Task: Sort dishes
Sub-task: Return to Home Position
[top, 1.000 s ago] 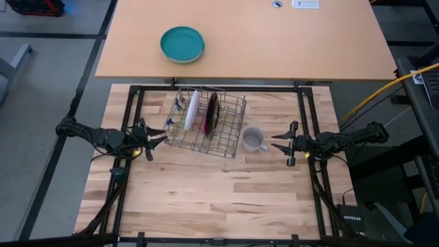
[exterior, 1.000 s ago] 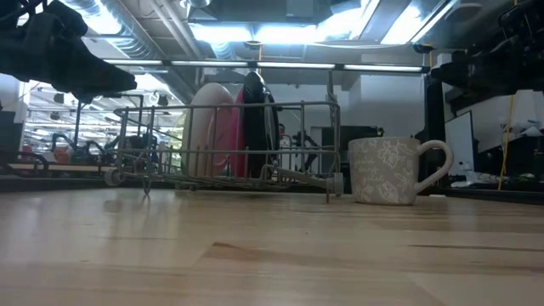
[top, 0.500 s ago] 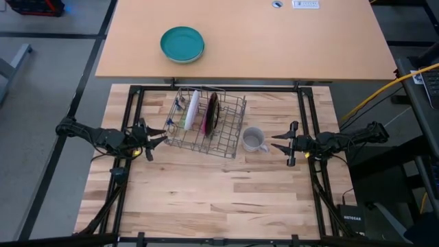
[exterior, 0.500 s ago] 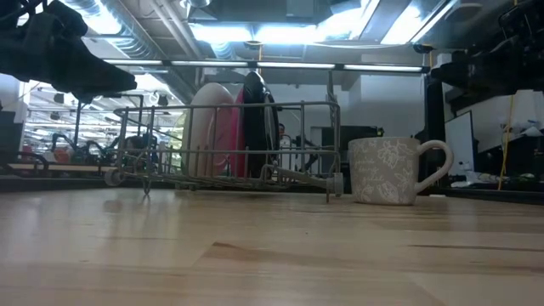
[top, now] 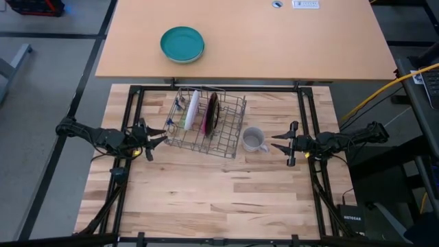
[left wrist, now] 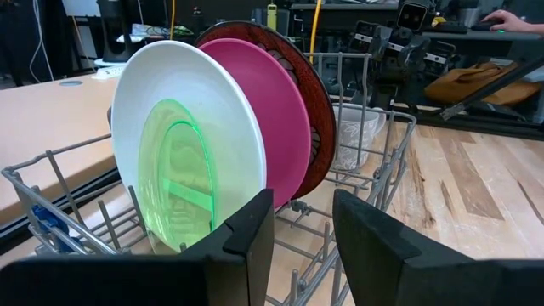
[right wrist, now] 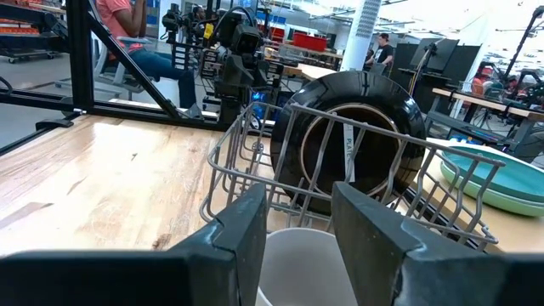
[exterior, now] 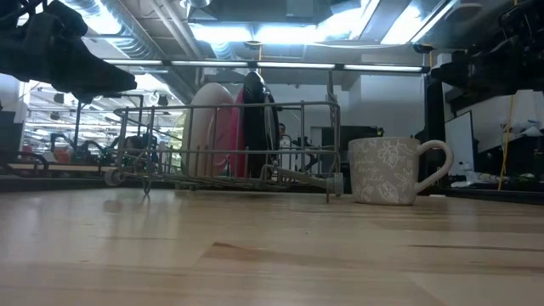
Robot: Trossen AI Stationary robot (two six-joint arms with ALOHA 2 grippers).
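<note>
Left gripper [top: 162, 139], open and empty, sits frame-left of the dish rack [top: 230, 132]; right gripper [top: 276, 142], likewise open, could nudge the grey mug [top: 254, 140] just beside it.

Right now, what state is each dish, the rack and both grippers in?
dish rack: upright, holding four dishes
white plate: on edge in the rack
lime-green saucer: on edge, racked beside it
magenta plate: on edge, racked on its other side
grey mug: upright on the table, unracked
teal bowl: right side up, beyond the rack
left gripper: open, empty
right gripper: open, empty
</note>
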